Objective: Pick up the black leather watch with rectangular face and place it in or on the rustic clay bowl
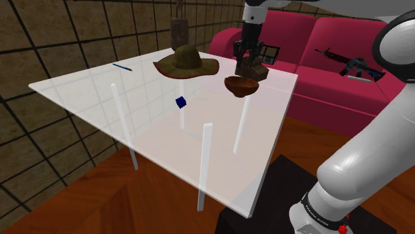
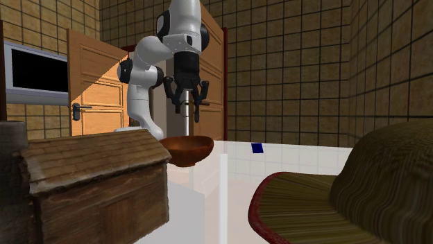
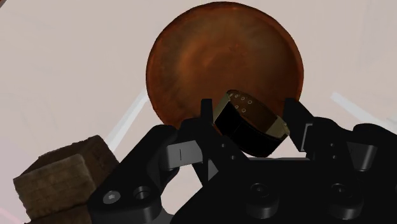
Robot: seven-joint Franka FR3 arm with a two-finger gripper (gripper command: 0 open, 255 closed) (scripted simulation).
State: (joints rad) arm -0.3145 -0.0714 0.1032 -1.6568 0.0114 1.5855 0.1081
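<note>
I'm clenching my claw (image 3: 251, 114) on the black-strapped rectangular watch (image 3: 249, 129), hovering over the reddish-brown round bowl (image 3: 210, 57). It's probably light and floppy, so I'm pinching across the band.

Across a pale glossy table (image 2: 298, 163), the white arm (image 2: 182, 31) rises in front of wooden doors (image 2: 97, 83) and a brown tiled wall (image 2: 291, 69). Its black gripper (image 2: 186, 105) points straight down and hangs directly above a reddish-brown bowl (image 2: 186, 150), clear of the rim. A small blue cube (image 2: 257, 147) sits on the table to the view's right of the bowl, apart from it. Close to the camera, a rough wooden toy house (image 2: 97, 187) stands at the left and an olive hat (image 2: 361, 194) with a red-edged brim at the right. A white-framed black panel (image 2: 35, 69) shows at the far left
</note>
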